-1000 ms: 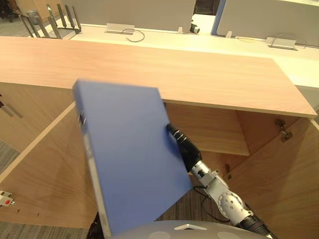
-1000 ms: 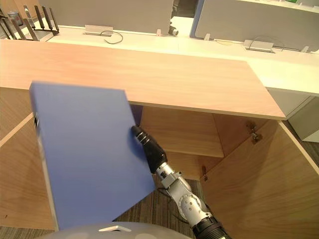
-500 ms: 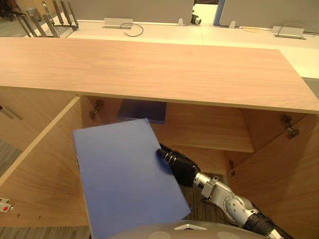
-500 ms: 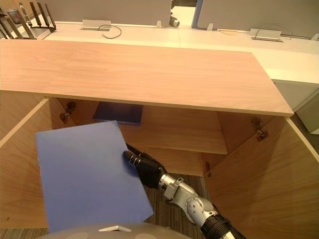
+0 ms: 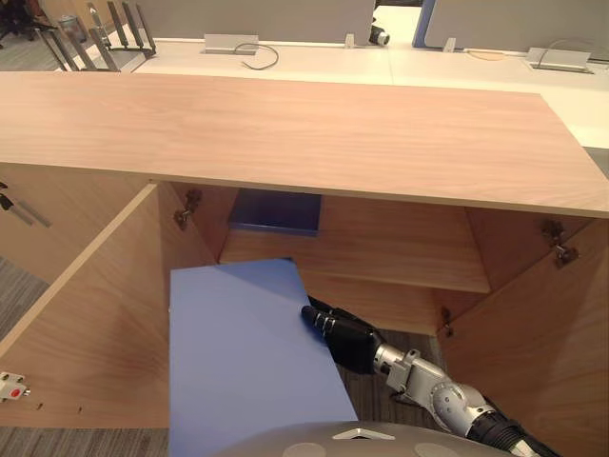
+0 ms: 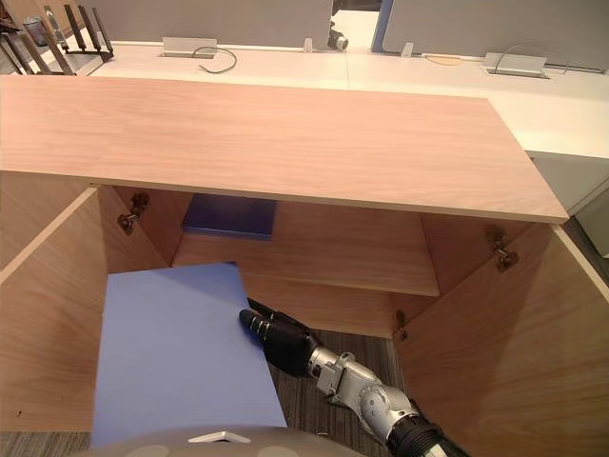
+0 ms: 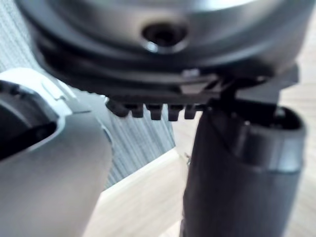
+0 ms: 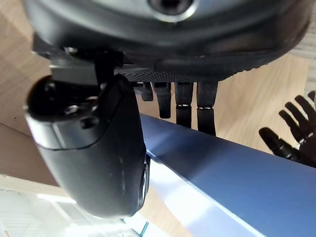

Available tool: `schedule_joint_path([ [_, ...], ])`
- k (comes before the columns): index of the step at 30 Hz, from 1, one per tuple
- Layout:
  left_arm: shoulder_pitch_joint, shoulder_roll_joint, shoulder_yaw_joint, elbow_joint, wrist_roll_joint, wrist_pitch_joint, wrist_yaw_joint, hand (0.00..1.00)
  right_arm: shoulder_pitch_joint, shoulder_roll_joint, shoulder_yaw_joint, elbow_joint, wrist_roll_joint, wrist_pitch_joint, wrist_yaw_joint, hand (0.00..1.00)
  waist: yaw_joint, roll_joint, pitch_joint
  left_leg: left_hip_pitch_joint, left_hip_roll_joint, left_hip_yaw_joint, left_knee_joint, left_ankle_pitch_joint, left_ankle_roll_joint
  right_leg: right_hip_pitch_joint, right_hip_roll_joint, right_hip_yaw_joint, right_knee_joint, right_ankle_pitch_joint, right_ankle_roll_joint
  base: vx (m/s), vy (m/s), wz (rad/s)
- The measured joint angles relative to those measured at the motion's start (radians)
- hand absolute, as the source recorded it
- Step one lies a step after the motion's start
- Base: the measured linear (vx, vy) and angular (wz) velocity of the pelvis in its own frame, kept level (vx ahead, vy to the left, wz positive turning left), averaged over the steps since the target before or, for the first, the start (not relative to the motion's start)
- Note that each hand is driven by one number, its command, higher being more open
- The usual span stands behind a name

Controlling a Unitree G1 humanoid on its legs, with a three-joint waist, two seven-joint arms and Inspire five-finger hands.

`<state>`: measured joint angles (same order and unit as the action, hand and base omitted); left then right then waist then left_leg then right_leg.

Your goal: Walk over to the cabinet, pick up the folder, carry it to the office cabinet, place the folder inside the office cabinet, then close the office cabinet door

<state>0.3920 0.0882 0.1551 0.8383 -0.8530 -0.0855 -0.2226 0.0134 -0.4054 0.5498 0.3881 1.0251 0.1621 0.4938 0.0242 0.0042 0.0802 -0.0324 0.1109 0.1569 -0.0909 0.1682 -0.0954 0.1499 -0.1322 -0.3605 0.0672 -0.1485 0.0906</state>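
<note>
Folder (image 5: 243, 362), near end cut off, pinched edgewise by right robot hand (image 5: 344, 336) (left robot hand (image 7: 242, 182): cannot tell).

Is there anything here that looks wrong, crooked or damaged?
Nothing looks damaged or spilled. The folder is held nearly flat at its edge by the right hand, in front of the open cabinet. A dark folder lies flat on the shelf inside.
</note>
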Motion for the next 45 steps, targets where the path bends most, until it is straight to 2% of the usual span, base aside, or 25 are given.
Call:
schedule_joint_path([
  [4, -0.003, 0.000, 0.003, 0.000, 0.001, 0.000, 0.000, 1.00, -0.033, 0.021, -0.098, 0.081, 0.000, -0.011, -0.027, 0.00, -0.002, 0.011, 0.020, 0.000, -0.001, 0.000, 0.000, 0.000, 0.000, 0.001, 0.000, -0.003, 0.000, 0.000, 0.000, 0.00, 0.000, 0.00],
  [9, -0.009, 0.000, 0.030, 0.000, 0.000, 0.000, 0.002, 1.00, -0.070, 0.054, -0.215, 0.128, 0.009, -0.061, -0.074, 0.00, -0.001, 0.012, 0.029, 0.001, -0.005, -0.003, 0.000, 0.000, 0.000, 0.005, -0.001, -0.009, -0.002, -0.001, 0.002, 0.00, -0.011, 0.02],
  [16, -0.010, -0.003, 0.072, 0.001, 0.001, 0.001, 0.010, 1.00, -0.081, 0.135, -0.326, 0.150, 0.063, -0.103, -0.112, 0.00, -0.001, 0.012, 0.029, 0.002, -0.007, -0.001, 0.000, 0.000, 0.000, 0.008, -0.004, -0.012, -0.003, -0.001, 0.002, 0.00, 0.000, 0.00],
  [30, -0.011, -0.011, 0.130, 0.006, 0.005, 0.001, 0.017, 1.00, -0.159, 0.184, -0.491, 0.216, 0.107, -0.156, -0.187, 0.00, 0.005, 0.012, 0.030, 0.003, -0.015, 0.005, 0.000, -0.002, 0.002, 0.016, -0.009, -0.016, -0.019, 0.007, 0.013, 0.00, 0.000, 0.00],
  [45, -0.010, -0.010, 0.208, 0.039, 0.079, 0.004, 0.021, 1.00, -0.273, 0.185, -0.623, 0.397, 0.161, -0.197, -0.243, 0.00, 0.026, 0.023, 0.034, 0.011, -0.033, 0.017, 0.000, -0.021, 0.005, 0.042, -0.024, -0.014, -0.052, 0.013, 0.021, 0.01, -0.003, 0.00],
])
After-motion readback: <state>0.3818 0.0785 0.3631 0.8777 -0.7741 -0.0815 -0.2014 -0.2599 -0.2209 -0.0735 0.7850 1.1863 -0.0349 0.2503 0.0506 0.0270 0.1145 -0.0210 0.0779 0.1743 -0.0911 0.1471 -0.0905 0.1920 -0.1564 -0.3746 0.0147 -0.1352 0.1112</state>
